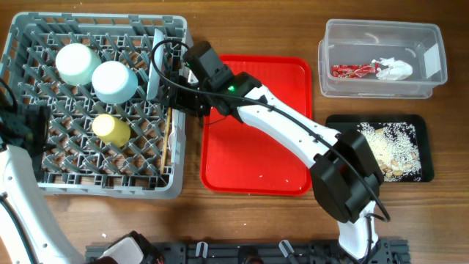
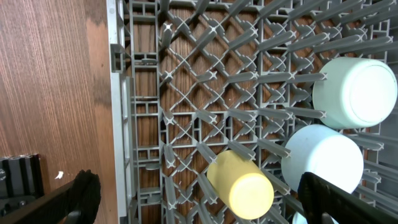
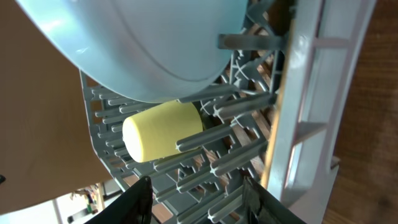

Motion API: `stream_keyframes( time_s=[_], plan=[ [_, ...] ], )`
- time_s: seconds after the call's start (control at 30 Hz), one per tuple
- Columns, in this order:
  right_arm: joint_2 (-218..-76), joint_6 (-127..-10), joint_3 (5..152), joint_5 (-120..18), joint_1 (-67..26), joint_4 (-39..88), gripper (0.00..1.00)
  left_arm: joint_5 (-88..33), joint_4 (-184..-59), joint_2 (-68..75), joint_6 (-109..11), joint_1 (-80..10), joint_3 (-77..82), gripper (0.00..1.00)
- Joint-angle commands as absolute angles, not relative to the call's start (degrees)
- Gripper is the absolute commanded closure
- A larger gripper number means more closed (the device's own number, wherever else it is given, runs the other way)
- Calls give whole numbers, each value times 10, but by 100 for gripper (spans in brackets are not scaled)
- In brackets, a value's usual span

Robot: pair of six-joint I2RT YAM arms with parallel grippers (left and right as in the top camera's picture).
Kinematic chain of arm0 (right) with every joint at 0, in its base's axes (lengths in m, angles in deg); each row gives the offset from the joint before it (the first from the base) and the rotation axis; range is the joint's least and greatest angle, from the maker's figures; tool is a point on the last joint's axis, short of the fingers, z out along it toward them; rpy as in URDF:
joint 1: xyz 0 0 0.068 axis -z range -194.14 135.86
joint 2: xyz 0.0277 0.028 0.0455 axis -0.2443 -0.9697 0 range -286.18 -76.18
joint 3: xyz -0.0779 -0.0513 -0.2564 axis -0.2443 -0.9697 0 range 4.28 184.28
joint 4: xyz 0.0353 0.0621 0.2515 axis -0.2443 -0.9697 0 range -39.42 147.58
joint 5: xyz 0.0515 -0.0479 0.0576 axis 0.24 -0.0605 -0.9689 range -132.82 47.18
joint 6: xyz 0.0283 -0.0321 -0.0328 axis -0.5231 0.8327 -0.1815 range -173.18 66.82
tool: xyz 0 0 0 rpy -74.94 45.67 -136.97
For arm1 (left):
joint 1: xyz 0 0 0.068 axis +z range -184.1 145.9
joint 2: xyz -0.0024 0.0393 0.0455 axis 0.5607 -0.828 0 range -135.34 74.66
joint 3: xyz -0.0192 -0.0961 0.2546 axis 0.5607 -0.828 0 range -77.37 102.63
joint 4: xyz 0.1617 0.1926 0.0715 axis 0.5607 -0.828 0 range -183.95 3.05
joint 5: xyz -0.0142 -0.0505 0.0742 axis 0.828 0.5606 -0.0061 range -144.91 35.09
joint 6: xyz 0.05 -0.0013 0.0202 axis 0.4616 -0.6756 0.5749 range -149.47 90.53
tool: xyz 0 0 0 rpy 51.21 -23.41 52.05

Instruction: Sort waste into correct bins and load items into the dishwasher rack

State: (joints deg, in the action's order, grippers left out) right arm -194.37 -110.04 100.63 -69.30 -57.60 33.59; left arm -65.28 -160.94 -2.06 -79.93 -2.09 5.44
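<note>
The grey dishwasher rack (image 1: pixel 29 187) stands at the left. In it are a pale green bowl (image 1: pixel 77 64), a pale blue bowl (image 1: pixel 114 81), a yellow cup (image 1: pixel 111 129) lying on its side, and a pale plate (image 1: pixel 157 62) standing on edge. Thin wooden chopsticks (image 1: pixel 174 141) lie along its right wall. My right gripper (image 1: pixel 178 99) is open and empty over the rack's right edge, below the plate (image 3: pixel 155 43), with the cup (image 3: pixel 161 130) beyond the fingers (image 3: pixel 199 202). My left gripper (image 2: pixel 199 205) is open and empty at the rack's left edge (image 2: pixel 118 112), near the cup (image 2: pixel 239 183). A white fork shows at the rack's right wall.
A flat red tray (image 1: pixel 256 158) lies in the middle under my right arm. The clear tub (image 1: pixel 432 81) at the back right holds the red wrapper (image 1: pixel 352 71) and the white tissue (image 1: pixel 393 70). The black tray (image 1: pixel 425 158) at the right holds rice-like scraps (image 1: pixel 388 147).
</note>
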Motion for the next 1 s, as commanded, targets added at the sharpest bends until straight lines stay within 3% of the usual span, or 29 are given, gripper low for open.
stream_keyframes(
  time_s=[0.0,0.1,0.23,0.33,0.4,0.6,0.97],
  plan=[
    [-1930,-1029,1012,-687,-562,340,53,-650,-1609,-22,-796,-17,54,0],
    [-1881,-963,1012,-674,-527,316,50,-650,-1609,-22,-796,-17,54,0],
    [-1780,-847,1012,-599,-447,232,38,-650,-1609,-22,-796,-17,54,0],
    [-1718,-798,1012,-530,-383,149,10,-650,-1609,-22,-796,-17,54,0],
    [-1691,-787,1012,-501,-348,95,1,-650,-1609,-22,-796,-17,54,0],
    [-1663,-790,1000,-421,-305,-47,0,-650,-1609,-22,-796,-17,54,0],
    [-1624,-756,938,-476,-315,-63,0,-650,-1609,-22,-796,-17,54,0]
  ],
)
